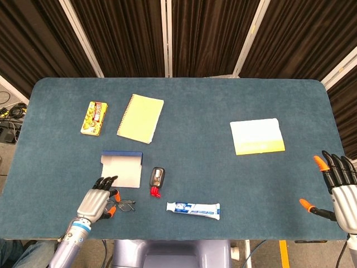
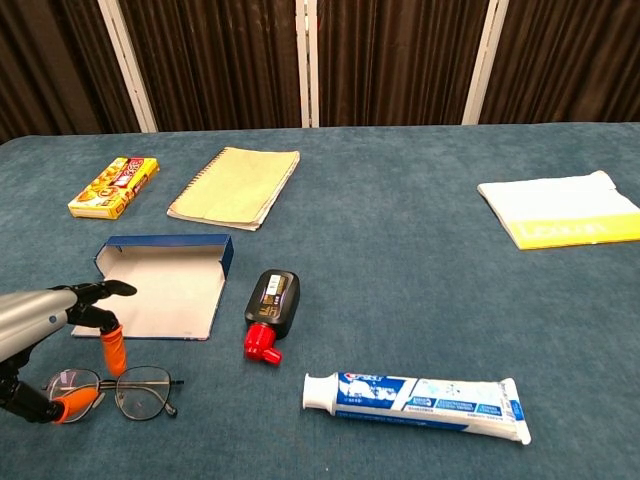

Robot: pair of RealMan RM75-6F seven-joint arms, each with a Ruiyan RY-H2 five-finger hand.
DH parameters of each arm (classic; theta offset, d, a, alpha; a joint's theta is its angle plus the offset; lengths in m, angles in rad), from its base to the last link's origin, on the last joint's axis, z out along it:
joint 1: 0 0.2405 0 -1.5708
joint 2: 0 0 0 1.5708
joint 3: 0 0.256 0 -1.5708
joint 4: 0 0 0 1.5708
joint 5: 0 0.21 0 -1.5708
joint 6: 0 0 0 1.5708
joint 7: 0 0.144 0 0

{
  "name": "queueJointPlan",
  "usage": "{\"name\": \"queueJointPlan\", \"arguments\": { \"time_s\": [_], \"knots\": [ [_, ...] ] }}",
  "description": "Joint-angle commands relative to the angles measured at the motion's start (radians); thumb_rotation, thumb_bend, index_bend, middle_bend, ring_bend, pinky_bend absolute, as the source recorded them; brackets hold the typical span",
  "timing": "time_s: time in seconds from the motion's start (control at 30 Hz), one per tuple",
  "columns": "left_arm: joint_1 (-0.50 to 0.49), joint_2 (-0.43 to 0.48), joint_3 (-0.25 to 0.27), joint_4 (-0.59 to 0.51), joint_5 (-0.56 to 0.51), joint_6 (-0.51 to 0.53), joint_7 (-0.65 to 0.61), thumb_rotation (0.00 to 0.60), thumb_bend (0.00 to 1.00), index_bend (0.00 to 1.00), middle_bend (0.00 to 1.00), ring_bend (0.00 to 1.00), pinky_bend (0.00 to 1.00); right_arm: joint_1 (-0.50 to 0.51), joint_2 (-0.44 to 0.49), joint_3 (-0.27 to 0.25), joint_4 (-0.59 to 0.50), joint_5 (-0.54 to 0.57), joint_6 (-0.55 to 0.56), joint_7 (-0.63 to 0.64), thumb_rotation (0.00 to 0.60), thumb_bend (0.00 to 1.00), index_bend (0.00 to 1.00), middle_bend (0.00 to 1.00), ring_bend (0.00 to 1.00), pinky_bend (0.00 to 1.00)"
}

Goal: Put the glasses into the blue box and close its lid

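The thin-framed glasses lie near the table's front edge, left of centre; in the head view only their right part shows past my left hand. My left hand hovers over their left lens, fingers apart, with one orange fingertip behind the frame and the thumb tip in front of it. I cannot see a firm grip. The blue box lies open just behind, its lid folded back. My right hand stays spread and empty off the table's right edge.
A black bottle with a red cap lies right of the box, and a toothpaste tube lies beside the glasses. Further back are a yellow snack box and a yellow notebook. A white and yellow pouch lies at the right.
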Motion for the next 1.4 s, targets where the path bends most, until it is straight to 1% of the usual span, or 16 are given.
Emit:
{"name": "queueJointPlan", "arguments": {
  "time_s": [0.03, 0.6, 1.03, 1.23, 1.4],
  "knots": [
    [-0.002, -0.006, 0.000, 0.005, -0.012, 0.009, 0.008, 0.600, 0.41, 0.46, 0.00, 0.00, 0.00, 0.000, 0.001, 0.000, 0.001, 0.002, -0.001, 0.003, 0.600, 0.00, 0.00, 0.00, 0.00, 0.00],
    [-0.019, -0.052, 0.006, 0.047, -0.027, 0.027, 0.018, 0.600, 0.43, 0.47, 0.00, 0.00, 0.00, -0.003, 0.007, -0.003, -0.003, -0.005, 0.005, 0.011, 0.600, 0.00, 0.00, 0.00, 0.00, 0.00],
    [-0.031, -0.065, 0.013, 0.055, -0.050, 0.034, 0.037, 0.600, 0.46, 0.55, 0.00, 0.00, 0.00, -0.001, 0.008, -0.003, -0.002, -0.006, 0.003, 0.011, 0.600, 0.00, 0.00, 0.00, 0.00, 0.00],
    [-0.034, -0.063, 0.016, 0.051, -0.056, 0.040, 0.041, 0.600, 0.48, 0.57, 0.00, 0.00, 0.00, -0.001, 0.008, -0.003, -0.001, -0.006, 0.003, 0.010, 0.600, 0.00, 0.00, 0.00, 0.00, 0.00],
    [-0.037, -0.056, 0.012, 0.041, -0.053, 0.048, 0.036, 0.600, 0.49, 0.57, 0.00, 0.00, 0.00, -0.001, 0.008, -0.004, -0.001, -0.007, 0.003, 0.012, 0.600, 0.00, 0.00, 0.00, 0.00, 0.00]
  ]
}}
